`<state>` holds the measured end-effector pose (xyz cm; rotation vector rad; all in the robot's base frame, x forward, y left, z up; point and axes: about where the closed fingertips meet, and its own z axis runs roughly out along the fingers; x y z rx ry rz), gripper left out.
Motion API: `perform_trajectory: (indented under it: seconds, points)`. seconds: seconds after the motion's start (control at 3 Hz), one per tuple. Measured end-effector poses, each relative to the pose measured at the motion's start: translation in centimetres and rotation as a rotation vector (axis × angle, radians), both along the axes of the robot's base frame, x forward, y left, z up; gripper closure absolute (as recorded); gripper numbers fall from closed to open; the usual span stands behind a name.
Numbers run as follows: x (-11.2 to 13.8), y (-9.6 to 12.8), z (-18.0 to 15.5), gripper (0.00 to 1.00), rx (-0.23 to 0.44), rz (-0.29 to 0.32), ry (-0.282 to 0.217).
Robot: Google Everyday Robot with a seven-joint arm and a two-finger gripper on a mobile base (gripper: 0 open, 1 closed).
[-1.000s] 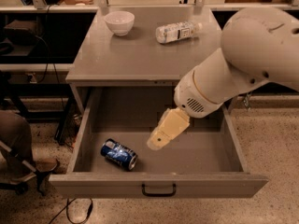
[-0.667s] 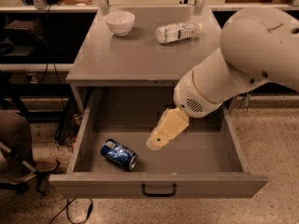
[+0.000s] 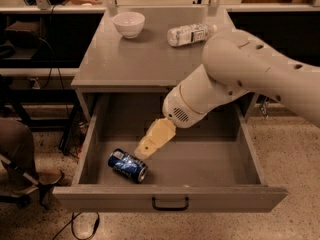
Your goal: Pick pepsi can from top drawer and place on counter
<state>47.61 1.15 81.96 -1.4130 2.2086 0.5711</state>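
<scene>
Here, tool (image 3: 144, 150) sits low in drawer (image 3: 225, 196) below front edge of table (image 3: 140, 59), just beside toppled can (image 3: 128, 165), likely lining up a grasp; its grip cannot be told.

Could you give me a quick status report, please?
Gripper inside top drawer, beside pepsi can. Can lying on its side, front-left, not lifted. Bowl and bottle on counter, far end.

pepsi can (image 3: 128, 165) markings seemingly unreadable, nothing legible
</scene>
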Motion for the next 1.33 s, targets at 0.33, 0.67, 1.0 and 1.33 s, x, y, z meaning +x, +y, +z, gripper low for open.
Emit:
perform_trajectory:
  seconds: [0.33,0.67,1.0,1.33]
  points:
    - [0.4,3.0,-2.7,0.00,0.019,0.008,0.046]
    - [0.9,5.8,-5.5,0.00,0.035,-0.007,0.068]
    - [2.5,8.0,-7.9,0.00,0.037,-0.054,0.055]
    - [2.6,8.1,-8.0,0.00,0.031,-0.058,0.047]
